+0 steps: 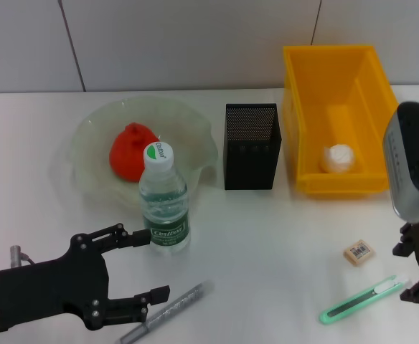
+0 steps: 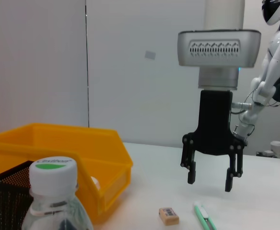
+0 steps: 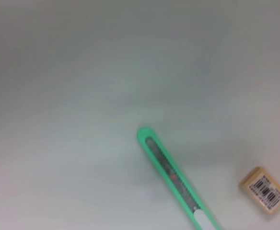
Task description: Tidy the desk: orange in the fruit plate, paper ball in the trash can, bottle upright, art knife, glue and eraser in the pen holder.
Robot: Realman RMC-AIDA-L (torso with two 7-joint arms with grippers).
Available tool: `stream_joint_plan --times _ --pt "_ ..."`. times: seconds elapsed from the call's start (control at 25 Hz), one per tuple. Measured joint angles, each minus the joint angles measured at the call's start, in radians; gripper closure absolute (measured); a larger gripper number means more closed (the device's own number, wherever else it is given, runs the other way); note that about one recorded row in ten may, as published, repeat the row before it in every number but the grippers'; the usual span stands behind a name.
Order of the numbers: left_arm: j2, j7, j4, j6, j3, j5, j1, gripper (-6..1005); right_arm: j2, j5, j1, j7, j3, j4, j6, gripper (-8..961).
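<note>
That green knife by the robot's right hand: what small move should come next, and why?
Probably lower the right hand straight down onto the green knife. The hand hangs open just above the knife's end, and the knife lies flat on the table, not yet in the black holder.

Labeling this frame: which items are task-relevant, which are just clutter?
Task items: orange in fruit plate; paper ball in yellow bin; upright bottle; pen holder; art knife; eraser; silver glue stick.

Clutter: none visible.

Grippers: left gripper, right gripper, both open.
</note>
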State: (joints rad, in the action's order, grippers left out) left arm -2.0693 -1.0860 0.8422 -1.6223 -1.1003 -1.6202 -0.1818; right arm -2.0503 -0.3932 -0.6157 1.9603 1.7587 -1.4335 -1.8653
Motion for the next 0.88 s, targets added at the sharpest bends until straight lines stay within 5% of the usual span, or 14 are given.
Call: stream_joint_plan --times 0.88 --pt "0.0 0.0 -0.022 -0.008 0.005 0.008 -0.01 165 -0.024 0.043 -0.001 -0.137 -0.06 0.068 0.078 257"
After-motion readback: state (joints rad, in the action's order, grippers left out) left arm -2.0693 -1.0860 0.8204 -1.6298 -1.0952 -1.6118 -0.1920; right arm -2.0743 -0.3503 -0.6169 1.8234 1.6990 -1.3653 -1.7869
